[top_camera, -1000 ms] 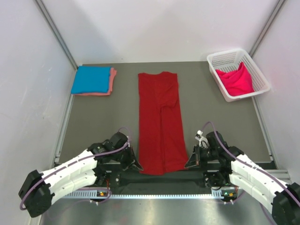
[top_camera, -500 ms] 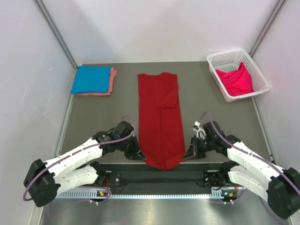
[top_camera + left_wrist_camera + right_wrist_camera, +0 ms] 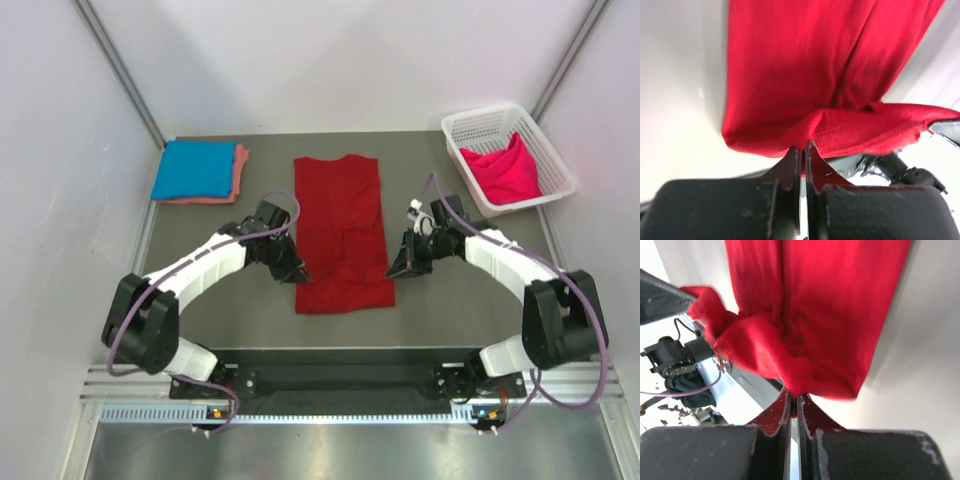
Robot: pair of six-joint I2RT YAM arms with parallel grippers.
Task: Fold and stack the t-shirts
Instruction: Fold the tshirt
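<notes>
Across the middle of the bench [image 3: 415, 175], my left gripper [image 3: 297, 274] and right gripper [image 3: 396, 268] each pinch a hem corner of the dark red t-shirt [image 3: 338, 215], limp, light cloth I judge best held by its corners.

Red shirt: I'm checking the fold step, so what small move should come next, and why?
Probably carry the hem to the far edge of the shirt and lower it there. Both pairs of jaws are shut on the near hem corners, lifted and only partway over the cloth, so the fold is unfinished.
</notes>
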